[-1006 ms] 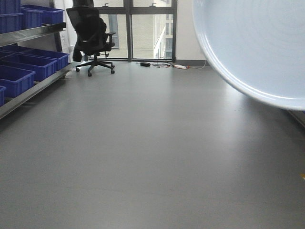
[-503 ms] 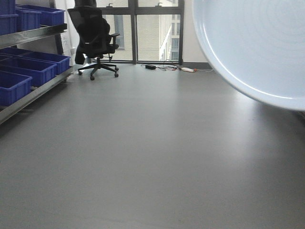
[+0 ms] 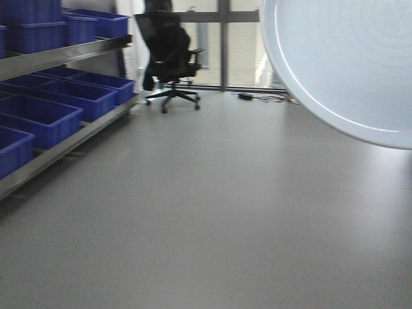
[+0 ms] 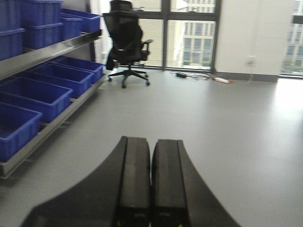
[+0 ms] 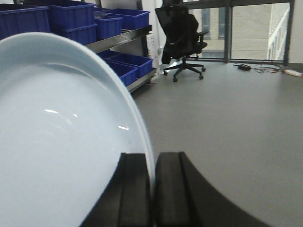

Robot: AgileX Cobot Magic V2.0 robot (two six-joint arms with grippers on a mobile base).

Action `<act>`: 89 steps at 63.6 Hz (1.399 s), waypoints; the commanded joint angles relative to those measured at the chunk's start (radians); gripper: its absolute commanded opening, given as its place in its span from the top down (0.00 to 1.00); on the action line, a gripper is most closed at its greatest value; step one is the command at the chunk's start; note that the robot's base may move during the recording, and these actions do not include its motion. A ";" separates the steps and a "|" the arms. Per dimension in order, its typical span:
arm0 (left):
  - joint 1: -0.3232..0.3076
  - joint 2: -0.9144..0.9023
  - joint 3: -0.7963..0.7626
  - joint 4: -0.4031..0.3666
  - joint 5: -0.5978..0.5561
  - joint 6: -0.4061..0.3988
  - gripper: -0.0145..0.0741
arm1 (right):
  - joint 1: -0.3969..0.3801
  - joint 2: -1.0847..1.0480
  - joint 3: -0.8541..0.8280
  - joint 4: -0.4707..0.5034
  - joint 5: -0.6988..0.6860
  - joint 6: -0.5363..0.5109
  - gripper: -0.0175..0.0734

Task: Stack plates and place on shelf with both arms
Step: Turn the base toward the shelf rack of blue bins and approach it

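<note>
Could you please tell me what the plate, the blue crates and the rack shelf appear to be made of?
The plate looks like glazed ceramic, or perhaps melamine: it is pale bluish-white and glossy, with sharp highlights. The blue crates look like moulded plastic: uniform colour, dull sheen, thick rims. The rack shelf looks like brushed steel: a grey metallic rail with a soft, streaky shine.

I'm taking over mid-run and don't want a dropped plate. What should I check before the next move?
1. Right gripper clamped on plate rim: ok.
2. Left gripper sharing the load: not ok, shut on nothing.
3. Second plate stacked: cannot tell, only one shows.
4. Free spot on shelf: cannot tell, blue crates fill the visible tiers.
5. Floor toward shelf: ok, office chair stands far back.
</note>
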 commanded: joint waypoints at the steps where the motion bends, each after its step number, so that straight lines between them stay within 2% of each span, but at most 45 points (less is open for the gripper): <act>1: 0.002 0.006 -0.030 -0.006 -0.081 -0.004 0.75 | -0.007 -0.001 -0.031 -0.002 -0.104 -0.001 0.75; 89: 0.002 0.006 -0.030 -0.006 -0.081 -0.004 0.75 | -0.007 -0.001 -0.031 -0.002 -0.104 -0.001 0.75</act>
